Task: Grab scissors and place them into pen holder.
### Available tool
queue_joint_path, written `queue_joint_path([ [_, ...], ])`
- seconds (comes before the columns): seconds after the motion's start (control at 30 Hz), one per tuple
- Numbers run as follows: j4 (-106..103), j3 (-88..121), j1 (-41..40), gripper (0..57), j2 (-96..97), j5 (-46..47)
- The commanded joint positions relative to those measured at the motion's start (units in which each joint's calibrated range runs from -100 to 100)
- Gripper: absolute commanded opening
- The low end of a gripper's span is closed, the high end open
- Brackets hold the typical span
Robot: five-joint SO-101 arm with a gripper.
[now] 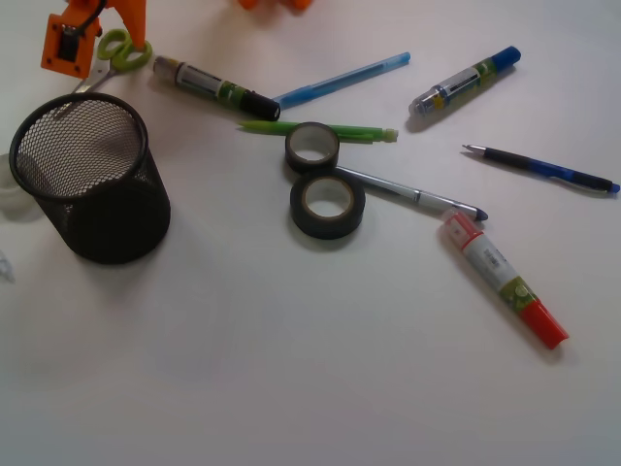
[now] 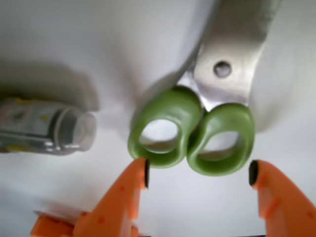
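Note:
The scissors (image 2: 197, 131) lie flat on the white table, lime-green loop handles toward me and silver blades pointing away. In the front view the scissors (image 1: 118, 53) sit at the far left, partly hidden under the orange arm. My gripper (image 2: 198, 174) is open, its two orange fingertips (image 2: 136, 180) spread just short of the handles, one on each side, not touching them. My gripper (image 1: 97, 44) hovers above the handles in the front view. The pen holder (image 1: 92, 175), a black wire-mesh cup, stands upright just in front of the scissors.
A marker with a clear cap (image 2: 47, 131) lies right of the scissors. Two black tape rolls (image 1: 325, 189), a thin green pen (image 1: 320, 129), blue pens (image 1: 340, 80), and a red-capped marker (image 1: 505, 277) are scattered across the table to the right.

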Motion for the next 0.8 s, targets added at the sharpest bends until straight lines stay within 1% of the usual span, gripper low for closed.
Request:
queue_joint_path([
  [0.0, -0.1, -0.1, 0.2, 23.0, -1.1, 0.1],
  [0.23, -0.6, 0.3, -0.2, 22.9, -0.8, 0.1],
  [0.5, -8.2, 5.1, -1.2, 22.9, 1.5, -0.1],
  [0.77, -8.7, 5.3, -1.2, 22.8, 1.9, -0.1],
])
